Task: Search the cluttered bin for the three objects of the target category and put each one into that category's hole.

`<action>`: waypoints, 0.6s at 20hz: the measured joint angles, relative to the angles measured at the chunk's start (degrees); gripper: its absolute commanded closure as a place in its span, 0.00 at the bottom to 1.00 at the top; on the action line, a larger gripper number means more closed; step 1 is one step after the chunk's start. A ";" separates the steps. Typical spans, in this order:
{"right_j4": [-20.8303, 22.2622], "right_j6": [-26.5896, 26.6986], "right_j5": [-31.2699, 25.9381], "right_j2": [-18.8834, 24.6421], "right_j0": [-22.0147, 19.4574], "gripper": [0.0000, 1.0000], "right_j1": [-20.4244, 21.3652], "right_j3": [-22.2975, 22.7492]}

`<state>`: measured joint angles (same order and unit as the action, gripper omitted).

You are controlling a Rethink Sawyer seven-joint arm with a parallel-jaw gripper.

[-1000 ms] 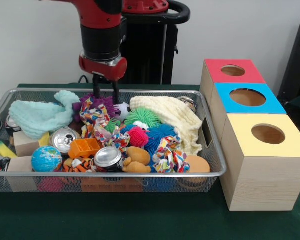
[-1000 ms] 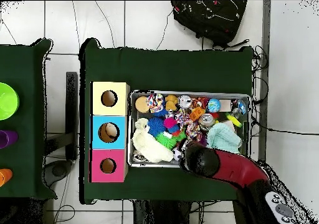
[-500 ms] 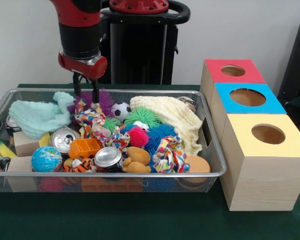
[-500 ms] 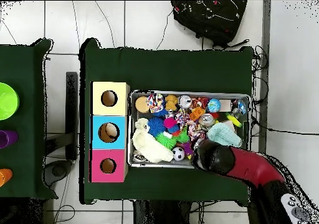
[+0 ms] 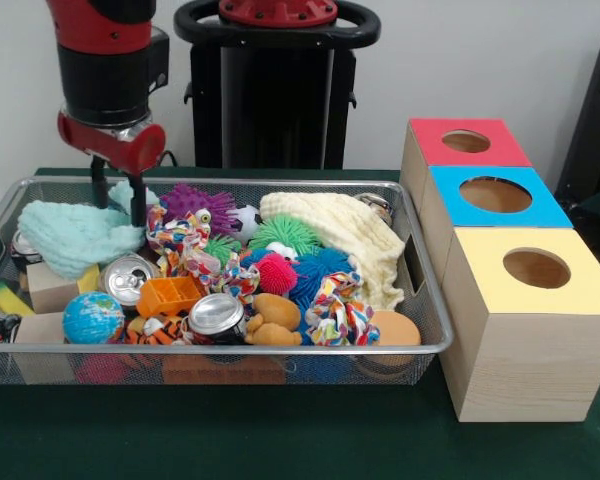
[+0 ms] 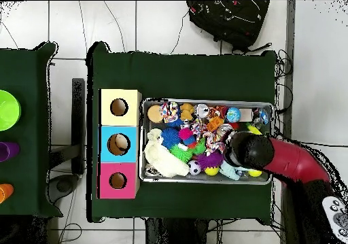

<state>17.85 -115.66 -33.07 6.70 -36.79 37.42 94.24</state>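
Observation:
The wire mesh bin (image 5: 230,350) is full of clutter. One spotted cloth knot (image 5: 178,232) lies at the back left, a second (image 5: 230,278) in the middle and a third (image 5: 336,312) near the front right. My gripper (image 5: 119,212) is open and empty. It hangs low over the mint-green cloth (image 5: 75,235), just left of the first knot. The round hole (image 5: 536,268) in the yellow-topped box (image 5: 525,340) is open, right of the bin. In the overhead view my arm (image 6: 248,149) covers the gripper above the bin (image 6: 204,102); the yellow box's hole (image 6: 119,107) shows.
A blue-topped box (image 5: 495,195) and a red-topped box (image 5: 467,142) stand behind the yellow one. The bin also holds a cream cloth (image 5: 340,235), spiky balls (image 5: 280,272), two cans (image 5: 218,316), a globe ball (image 5: 92,318), a striped plush (image 5: 155,328) and wooden blocks (image 5: 50,290).
My arm has swept leftwards in the front view along the bin's back, from above the purple spiky ball to over the mint-green cloth. The gripper stays open and empty.

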 measured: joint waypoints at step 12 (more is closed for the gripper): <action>-0.24 0.00 0.53 0.65 2.79 0.00 -2.79 -3.91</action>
<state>17.62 -115.66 -32.54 7.35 -34.01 34.63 90.33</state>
